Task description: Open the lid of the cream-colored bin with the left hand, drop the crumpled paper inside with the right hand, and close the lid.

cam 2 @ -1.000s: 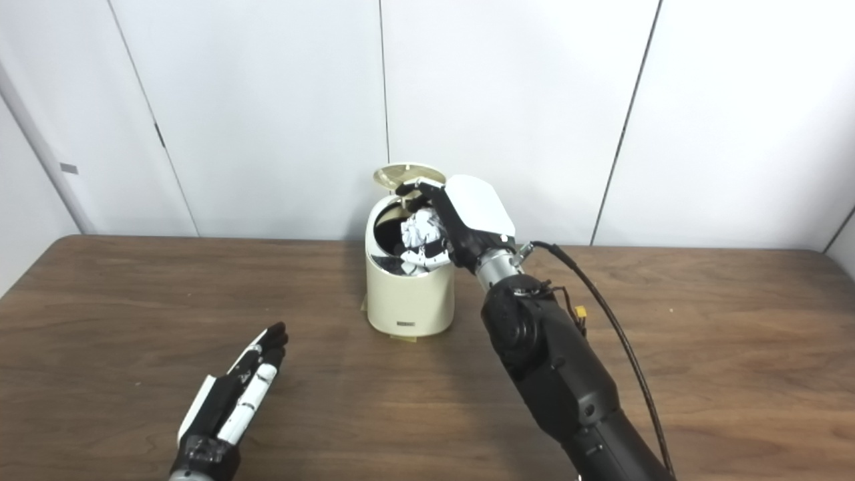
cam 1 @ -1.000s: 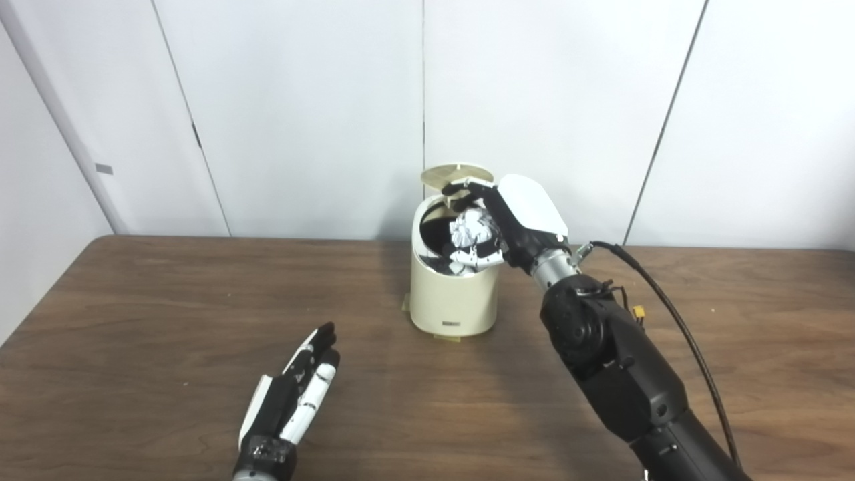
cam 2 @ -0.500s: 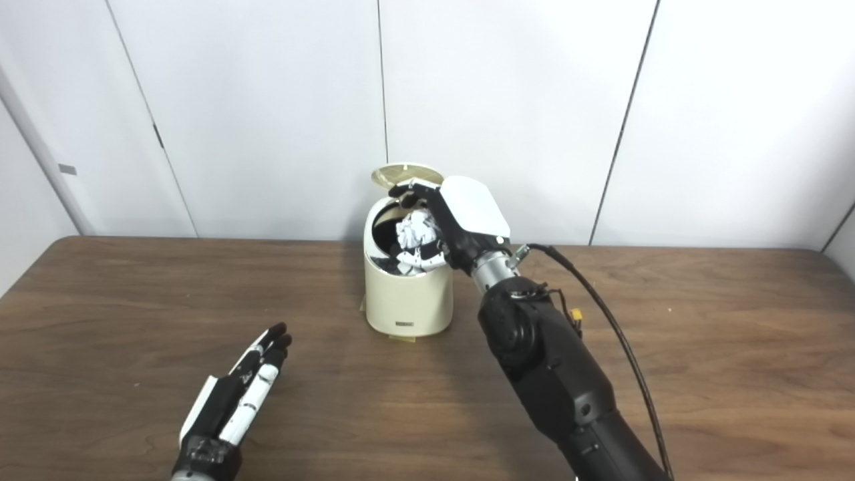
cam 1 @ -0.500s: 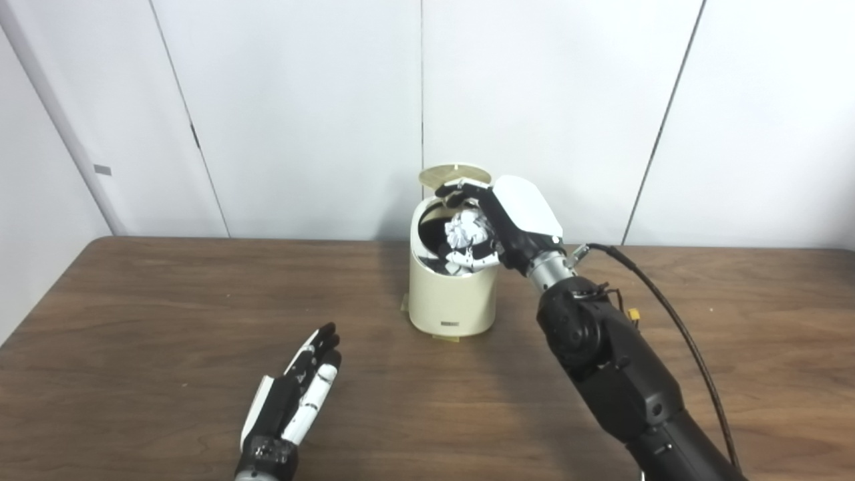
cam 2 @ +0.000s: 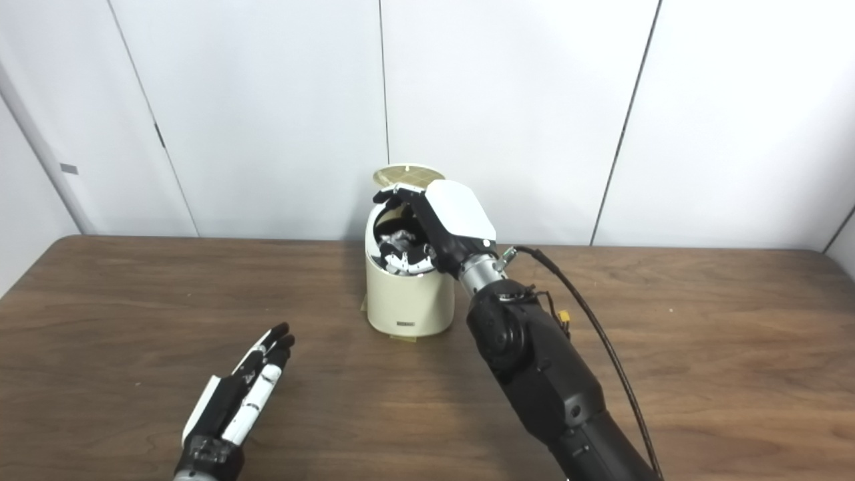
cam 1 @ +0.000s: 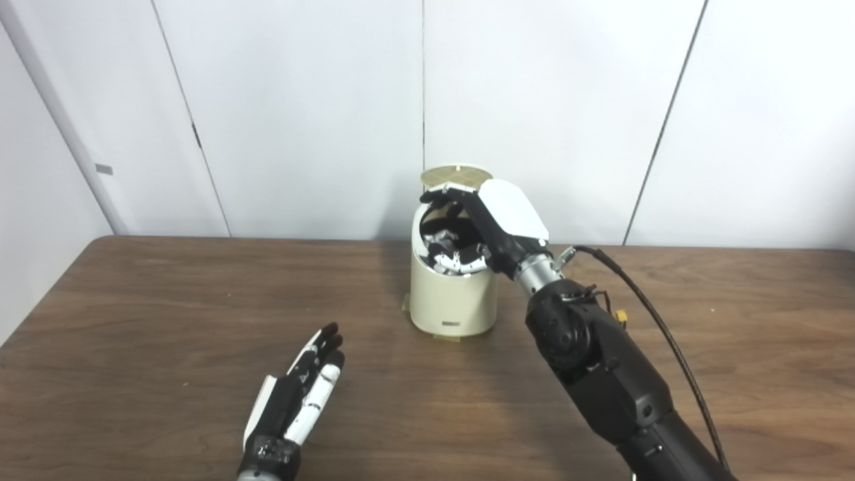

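With the lid [cam 1: 456, 176] stood up at the back of the cream-colored bin [cam 1: 454, 294], the drop is judged to be the step in hand: the right hand [cam 1: 491, 224] is poised over the open mouth, its fingers [cam 1: 441, 198] spread apart and curved over the rim. Crumpled paper [cam 2: 401, 242] is glimpsed down inside the dark opening, below the palm and seemingly free of the grasp, though contact cannot be ruled out. Well apart above the wooden surface [cam 1: 167, 334], the left hand [cam 1: 294, 401] hovers, fingers straight and empty. Next, a clear withdrawal is called for, then the lid is to be closed.
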